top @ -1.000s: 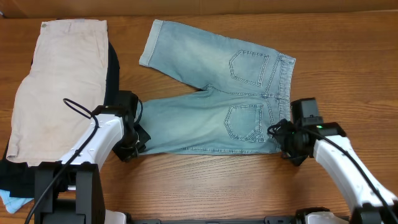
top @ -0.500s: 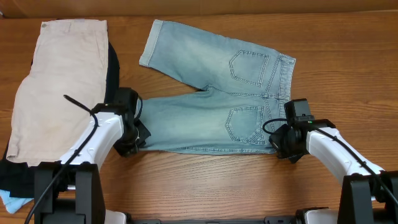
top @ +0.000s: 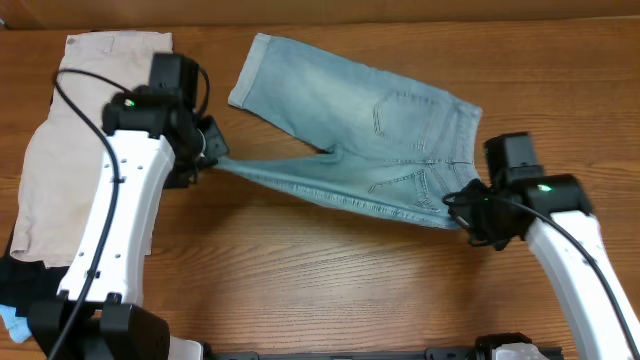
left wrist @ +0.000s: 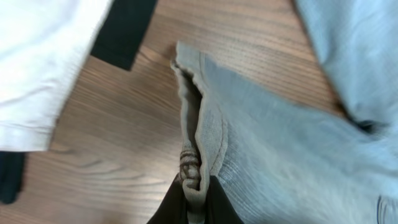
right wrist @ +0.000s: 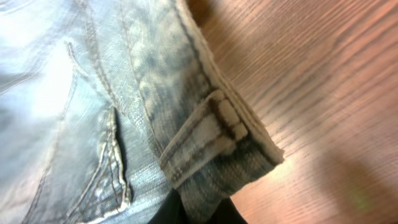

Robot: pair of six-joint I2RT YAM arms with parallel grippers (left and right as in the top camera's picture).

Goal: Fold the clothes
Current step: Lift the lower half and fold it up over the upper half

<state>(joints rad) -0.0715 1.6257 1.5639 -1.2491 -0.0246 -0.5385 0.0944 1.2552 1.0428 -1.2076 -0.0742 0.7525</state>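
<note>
The light-blue denim shorts (top: 340,110) lie across the middle of the table, back pockets up. Their near edge is raised off the wood and stretched between my two grippers. My left gripper (top: 207,152) is shut on the cuffed hem of the near leg (left wrist: 199,124), which hangs folded between the fingers (left wrist: 171,208). My right gripper (top: 463,207) is shut on the waistband corner (right wrist: 217,143), next to a belt loop. The far leg (top: 270,75) still lies flat.
Cream-beige shorts (top: 80,160) lie at the left on a black garment (top: 20,275), close to my left arm. The black cloth (left wrist: 124,28) shows beside the denim hem. A pale blue scrap (top: 10,322) sits at the front left corner.
The right gripper shut on the waistband. Both grippers then rose and moved toward the far side, the left one much farther, lifting the near leg off the table.
</note>
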